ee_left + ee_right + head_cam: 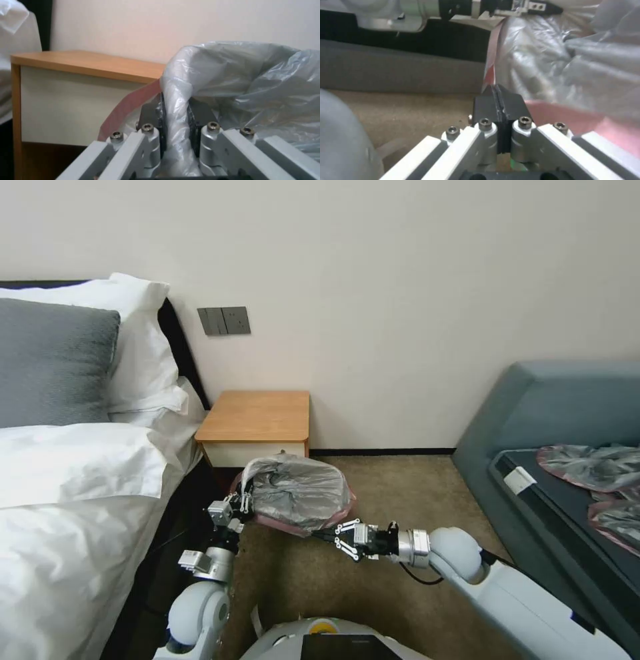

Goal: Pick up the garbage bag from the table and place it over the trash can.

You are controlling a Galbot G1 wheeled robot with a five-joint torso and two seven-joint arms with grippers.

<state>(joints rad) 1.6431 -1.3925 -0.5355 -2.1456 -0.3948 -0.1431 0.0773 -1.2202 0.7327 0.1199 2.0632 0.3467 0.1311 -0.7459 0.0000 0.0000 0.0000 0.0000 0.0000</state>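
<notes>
Stretching wrinkly grey translucent garbage bag (pixel 297 493) mid-frame: left gripper (pixel 244 505) clamped on bunched grey plastic, right gripper (pixel 341 535) on pink rim, spreading mouth.

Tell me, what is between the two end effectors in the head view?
The garbage bag stretches between them, ballooned open. The left end effector grips one edge and the right end effector the pink rim opposite, in front of the table.
</notes>
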